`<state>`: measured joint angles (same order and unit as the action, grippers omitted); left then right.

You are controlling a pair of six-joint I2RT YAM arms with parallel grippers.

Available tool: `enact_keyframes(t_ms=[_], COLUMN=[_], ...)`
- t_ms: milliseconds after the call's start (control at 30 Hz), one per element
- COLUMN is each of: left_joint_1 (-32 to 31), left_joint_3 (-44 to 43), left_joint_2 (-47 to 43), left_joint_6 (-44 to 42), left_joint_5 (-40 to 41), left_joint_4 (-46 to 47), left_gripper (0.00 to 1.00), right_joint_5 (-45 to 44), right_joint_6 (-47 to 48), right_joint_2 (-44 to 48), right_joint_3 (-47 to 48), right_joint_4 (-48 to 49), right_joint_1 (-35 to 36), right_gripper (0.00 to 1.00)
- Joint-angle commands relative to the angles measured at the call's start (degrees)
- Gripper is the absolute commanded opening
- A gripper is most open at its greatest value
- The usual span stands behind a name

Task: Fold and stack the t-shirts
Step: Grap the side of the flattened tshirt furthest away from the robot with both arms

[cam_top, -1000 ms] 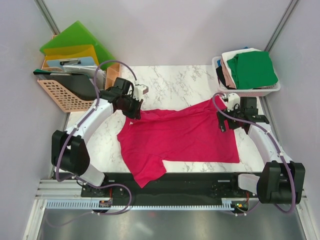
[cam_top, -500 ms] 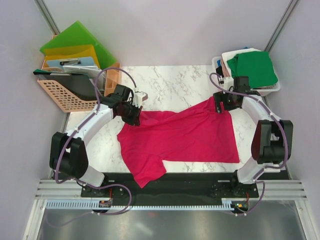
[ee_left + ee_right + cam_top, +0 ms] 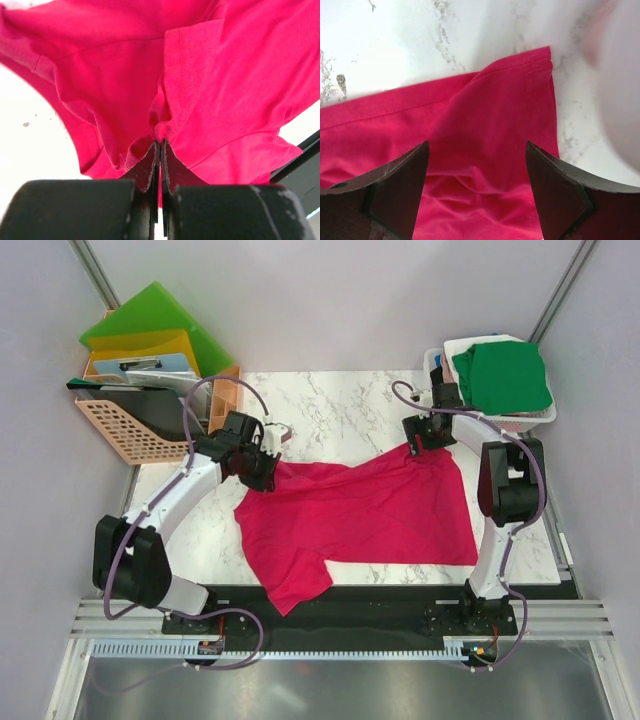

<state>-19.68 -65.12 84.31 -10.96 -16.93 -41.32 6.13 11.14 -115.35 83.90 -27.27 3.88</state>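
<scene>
Crimson shirt (image 3: 370,510): spread mostly flat on the table, in the middle between the two arms. Rumpled along the far edge.
Shirt, near-left part: one sleeve runs toward the near edge, its tip lying over the black rail (image 3: 400,600).
Shirt, far-left part: gathered into folds and drawn up to the left gripper. In the left wrist view a hemmed edge (image 3: 225,75) bunches right at the fingertips.
Shirt, far-right corner: comes to a peak under the right gripper. In the right wrist view the stitched corner (image 3: 485,125) lies on the marble.
Left gripper (image 3: 262,468): jaws pressed together, with a pinch of crimson cloth caught between the tips (image 3: 160,145).
Right gripper (image 3: 415,440): jaws wide apart, nothing between them (image 3: 476,150). The dark fingers (image 3: 400,180) straddle the shirt corner from above. Contact with the cloth: cannot tell.
Table (image 3: 340,405): white marble pattern, bare beyond the shirt's far edge.
White basket (image 3: 540,420): far-right corner, just beside the right gripper. Holds folded shirts.
Basket contents: green shirt (image 3: 505,375) on top, white shirt (image 3: 470,345) showing behind it.
Orange basket (image 3: 120,430): far-left, on the table's corner. Green folder (image 3: 150,315) and yellow folder (image 3: 140,345) stand in it, leaning.
</scene>
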Motion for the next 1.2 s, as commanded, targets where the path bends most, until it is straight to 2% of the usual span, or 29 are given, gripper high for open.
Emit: enact_keyframes(t_ms=[0, 233, 467, 767, 1167], left_joint_1=[0.69, 1.75, 2.37, 5.7, 6.06], left_joint_3=[1.31, 3.6, 3.16, 5.35, 6.76], left_joint_2=[-5.2, -6.53, -4.87, -5.56, -7.58], left_joint_6=[0.24, 0.06, 0.24, 0.24, 0.15], left_joint_5=[2.78, 1.9, 1.64, 0.49, -0.91], left_joint_4=[0.72, 0.63, 1.15, 1.86, 1.86], left_gripper=[0.02, 0.02, 0.02, 0.02, 0.02], right_joint_5=[-1.82, -3.5, -3.76, -7.61, -15.18], right_joint_6=[-1.91, -2.87, -1.82, -1.91, -4.28], right_joint_2=[-2.5, -4.27, -1.72, -5.4, -10.69], right_joint_3=[2.5, 1.97, -0.75, 3.81, 6.81], right_joint_4=[3.62, 6.17, 7.4, 7.58, 12.32], right_joint_1=[0.69, 1.57, 2.71, 4.55, 7.11], right_gripper=[0.84, 0.84, 0.84, 0.83, 0.82])
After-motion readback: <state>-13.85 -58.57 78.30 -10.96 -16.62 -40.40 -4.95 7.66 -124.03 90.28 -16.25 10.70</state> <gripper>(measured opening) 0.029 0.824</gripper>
